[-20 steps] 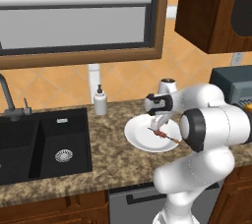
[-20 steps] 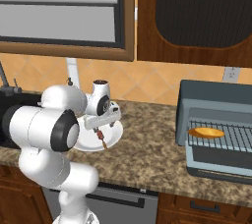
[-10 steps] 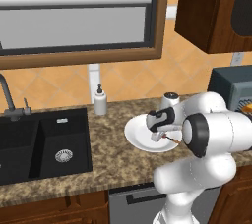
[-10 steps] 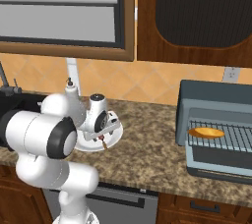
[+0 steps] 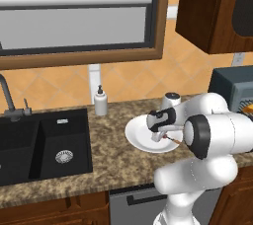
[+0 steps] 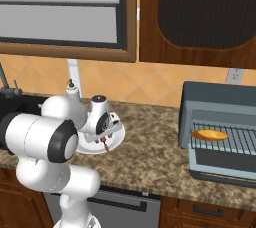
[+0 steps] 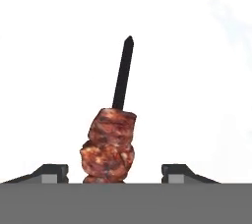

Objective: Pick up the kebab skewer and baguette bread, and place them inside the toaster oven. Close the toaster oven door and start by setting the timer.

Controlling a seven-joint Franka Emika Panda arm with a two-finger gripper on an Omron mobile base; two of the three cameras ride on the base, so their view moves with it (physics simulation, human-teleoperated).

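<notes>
pincer (image 7: 115, 171): low over white plate (image 5: 141, 139), jaws apart, one tip on each side of kebab skewer (image 7: 114, 139), no contact visible. skewer: flat on plate, meat between tips, stick pointing away. plate surface bare around it.

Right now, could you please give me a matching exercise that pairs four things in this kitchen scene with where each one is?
Things:
1. baguette
2. kebab skewer
3. soap bottle
4. gripper

Places:
A. on the white plate
B. on the counter to the right of the sink
C. on the toaster oven rack
D. low over the plate, straddling the meat

Pairs: 1-C, 2-A, 3-B, 4-D
</notes>
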